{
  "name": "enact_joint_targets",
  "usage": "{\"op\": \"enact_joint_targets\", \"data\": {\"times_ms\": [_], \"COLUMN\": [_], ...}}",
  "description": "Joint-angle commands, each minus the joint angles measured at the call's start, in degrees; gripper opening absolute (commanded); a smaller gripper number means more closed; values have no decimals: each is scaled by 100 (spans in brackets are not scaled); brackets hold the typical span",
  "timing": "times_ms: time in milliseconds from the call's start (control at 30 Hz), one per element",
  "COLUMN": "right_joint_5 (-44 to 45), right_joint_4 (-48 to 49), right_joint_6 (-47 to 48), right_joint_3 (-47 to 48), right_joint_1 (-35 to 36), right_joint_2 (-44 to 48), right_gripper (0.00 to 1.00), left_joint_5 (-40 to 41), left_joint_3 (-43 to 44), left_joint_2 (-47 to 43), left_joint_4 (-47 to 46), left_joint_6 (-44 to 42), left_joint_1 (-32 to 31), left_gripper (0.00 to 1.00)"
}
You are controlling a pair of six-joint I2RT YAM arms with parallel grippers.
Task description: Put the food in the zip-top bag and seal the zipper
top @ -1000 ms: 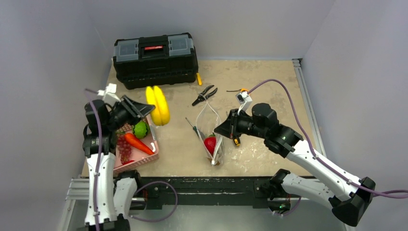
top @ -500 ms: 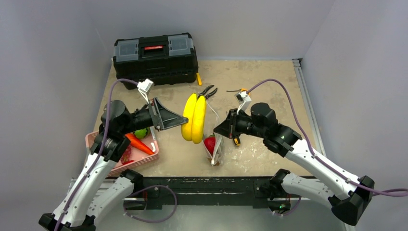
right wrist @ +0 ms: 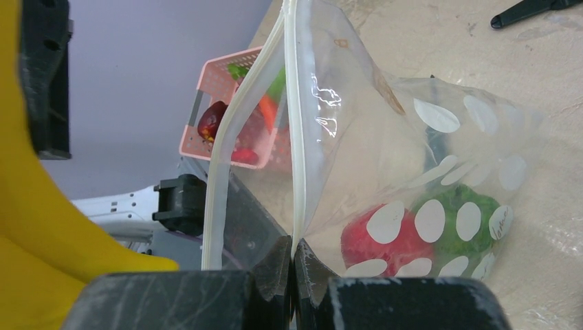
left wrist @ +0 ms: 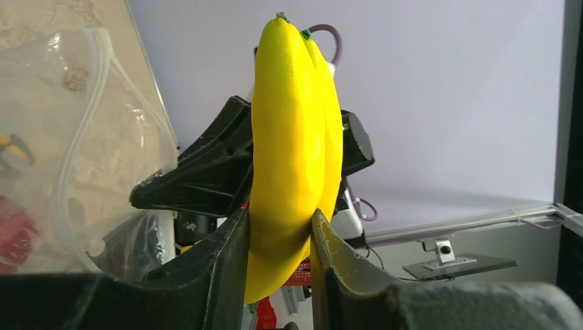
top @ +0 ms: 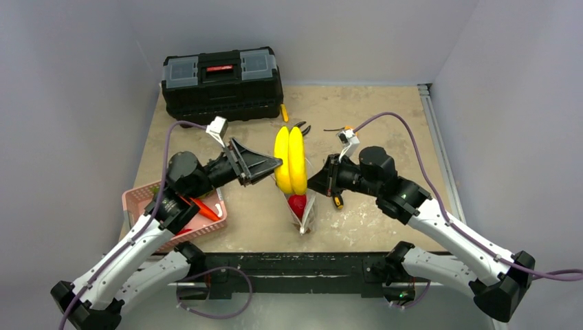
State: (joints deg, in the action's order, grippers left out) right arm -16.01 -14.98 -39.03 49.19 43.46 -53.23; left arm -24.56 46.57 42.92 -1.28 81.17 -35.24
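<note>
**Left pincer** (left wrist: 278, 230): part open, its two fingers clamped on the banana (left wrist: 289, 130). The fruit lies level across the fingertips, clear of the desk (top: 385, 117).

**Right pincer** (right wrist: 293, 253): fully closed, nipping one lip of the bag (right wrist: 419, 158) at the zipper (right wrist: 296, 103). That strip rises straight from its fingertips. The other lip curves away to one side of them, so the mouth gapes.

**Overhead view:** the banana hangs between the two pincers, just beside the right one, and overlaps the bag's mouth in that view.

**Bag contents:** a red fruit (right wrist: 347, 240) and a green pepper (right wrist: 485, 203), low in the bag beyond the right pincer's tips.

**Surroundings:** the basket (top: 210, 223), behind the left pincer beside its arm, holds a carrot (top: 204, 207). The toolbox (top: 221, 82) stands well beyond both pincers.
</note>
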Motion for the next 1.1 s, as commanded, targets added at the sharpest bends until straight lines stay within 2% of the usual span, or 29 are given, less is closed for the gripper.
{"op": "enact_joint_targets", "data": {"times_ms": [0, 233, 400, 567, 933, 1067], "right_joint_5": [-41, -11, 67, 131, 164, 61], "right_joint_4": [451, 543, 603, 678, 1000, 1056], "right_joint_6": [-149, -235, -296, -348, -607, -619], "right_joint_3": [-32, -165, -256, -310, -478, -459], "right_joint_1": [22, 20, 21, 22, 21, 22], "right_joint_2": [152, 257, 382, 424, 371, 299], "right_gripper": [0, 0, 0, 0, 0, 0], "left_joint_5": [590, 873, 1074, 1122, 695, 793], "left_joint_3": [-133, -456, -717, -637, -380, -191], "left_joint_2": [92, 159, 45, -5, 41, -176], "left_joint_4": [-401, -133, 104, 843, 1270, 1464], "left_joint_6": [-540, -1275, -1406, -1419, -1810, -2011], "left_joint_1": [-279, -493, -740, -968, -1105, -1110], "left_gripper": [0, 0, 0, 0, 0, 0]}}
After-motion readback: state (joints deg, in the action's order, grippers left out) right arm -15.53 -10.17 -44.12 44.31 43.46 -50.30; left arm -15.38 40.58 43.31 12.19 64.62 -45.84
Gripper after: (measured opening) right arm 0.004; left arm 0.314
